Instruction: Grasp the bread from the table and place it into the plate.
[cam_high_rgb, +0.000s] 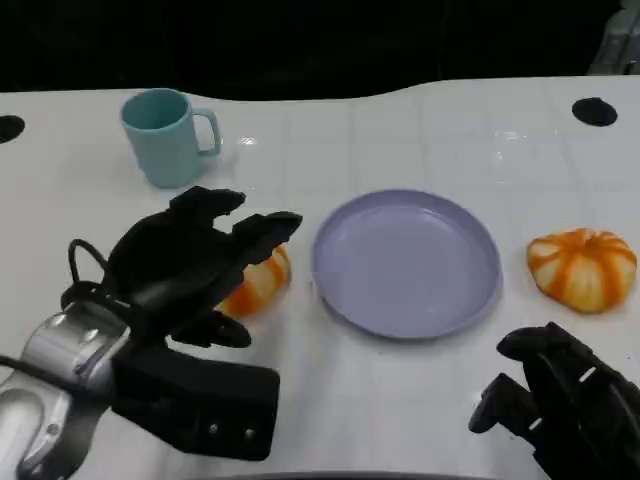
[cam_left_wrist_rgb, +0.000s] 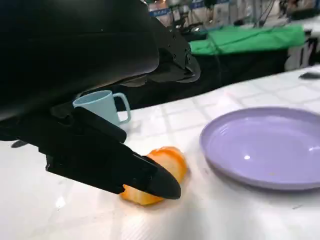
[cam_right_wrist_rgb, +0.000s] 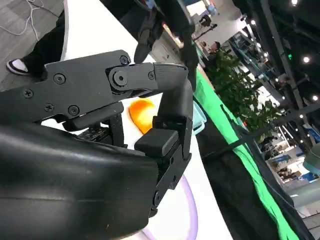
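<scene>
Bread (cam_high_rgb: 262, 283) on the white table (cam_high_rgb: 400, 400), just beside the purple plate (cam_high_rgb: 405, 262), under the left hand (cam_high_rgb: 190, 260).
Left hand fingers spread over the bread, holding nothing. Plate holds nothing. Teal mug (cam_high_rgb: 165, 135) stands toward the table's far edge; whether it holds anything cannot be told. Second bread (cam_high_rgb: 583, 267) lies to the right of the plate. Right hand (cam_high_rgb: 560, 400) hovers near the front edge, fingers curled, holding nothing.

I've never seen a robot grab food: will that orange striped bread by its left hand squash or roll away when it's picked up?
The bread looks rounded and puffy, so it probably weighs little and may dent under firm fingers. It lies on a smooth, glossy table, so a sideways nudge from the left hand could slide it. Its domed shape might rock, but its flat underside likely stops real rolling.
</scene>
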